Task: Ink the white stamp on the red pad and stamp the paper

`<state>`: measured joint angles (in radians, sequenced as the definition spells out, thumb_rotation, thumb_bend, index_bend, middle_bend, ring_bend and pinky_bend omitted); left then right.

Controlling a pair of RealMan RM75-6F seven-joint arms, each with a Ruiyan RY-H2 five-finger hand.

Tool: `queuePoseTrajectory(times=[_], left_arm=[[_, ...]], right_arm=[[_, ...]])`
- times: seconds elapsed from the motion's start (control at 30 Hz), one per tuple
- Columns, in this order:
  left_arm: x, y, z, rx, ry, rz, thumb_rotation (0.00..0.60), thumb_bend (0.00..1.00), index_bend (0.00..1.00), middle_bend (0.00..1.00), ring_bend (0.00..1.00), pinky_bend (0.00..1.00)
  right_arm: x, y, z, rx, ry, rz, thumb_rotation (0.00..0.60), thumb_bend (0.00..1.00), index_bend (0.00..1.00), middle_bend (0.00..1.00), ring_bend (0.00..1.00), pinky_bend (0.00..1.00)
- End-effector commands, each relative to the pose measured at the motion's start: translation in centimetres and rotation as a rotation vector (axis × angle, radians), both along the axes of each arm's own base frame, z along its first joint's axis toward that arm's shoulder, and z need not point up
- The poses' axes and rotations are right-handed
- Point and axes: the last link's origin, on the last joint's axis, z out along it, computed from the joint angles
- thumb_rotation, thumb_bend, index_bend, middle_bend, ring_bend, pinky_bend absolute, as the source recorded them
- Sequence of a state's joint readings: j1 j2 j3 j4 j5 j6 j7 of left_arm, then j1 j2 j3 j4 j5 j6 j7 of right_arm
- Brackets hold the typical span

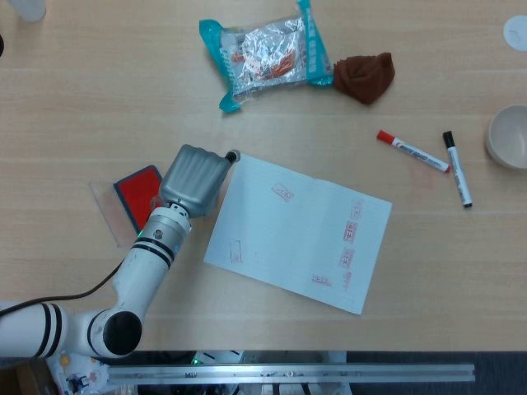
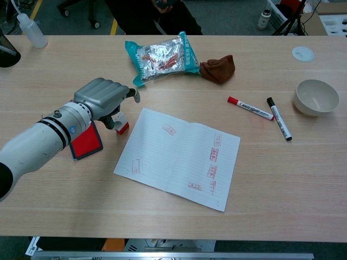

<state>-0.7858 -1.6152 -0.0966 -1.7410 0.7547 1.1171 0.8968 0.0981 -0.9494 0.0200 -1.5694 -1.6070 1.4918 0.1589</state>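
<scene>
An office or lab room. A long wooden table [image 2: 162,216] stands on grey flooring with yellow tape [image 2: 37,7]. Chair casters [image 2: 95,23] show behind.

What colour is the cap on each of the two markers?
One marker has a red cap, the other marker a black cap; clearest in the chest view.

The grey left hand [image 1: 194,178] hovers at the open lined paper's [image 1: 298,232] ten o'clock corner — possibly covering the stamp — red ink pad [image 1: 136,196] at its nine o'clock.
</scene>
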Motion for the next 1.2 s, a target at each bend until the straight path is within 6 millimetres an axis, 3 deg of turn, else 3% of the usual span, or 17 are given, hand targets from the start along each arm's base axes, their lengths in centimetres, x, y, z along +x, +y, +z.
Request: queuePoseTrajectory(times=[0.03,0.53,1.2], left_arm=[[0.0,0.3,-0.5,0.006,0.012,0.010,0.600,0.26,0.22,1.00,1.00,1.00],[-0.4,0.8,-1.9,0.021,0.048,0.053,0.600,0.26,0.21,1.00,1.00,1.00],[-2.7,1.3,-1.6,0.071,0.151,0.029,0.600,0.26,0.21,1.00,1.00,1.00]], right_arm=[[-0.1,0.1,0.1,-0.002,0.001,-0.004,0.600,0.20,0.25,0.36,0.29,0.32],[-0.4,0.5,0.5,-0.016,-0.003,-0.012,0.600,0.20,0.25,0.36,0.29,0.32],[-0.1,0.8,0.6,-0.025,-0.007,-0.005,0.600,0.20,0.25,0.36,0.29,0.32]])
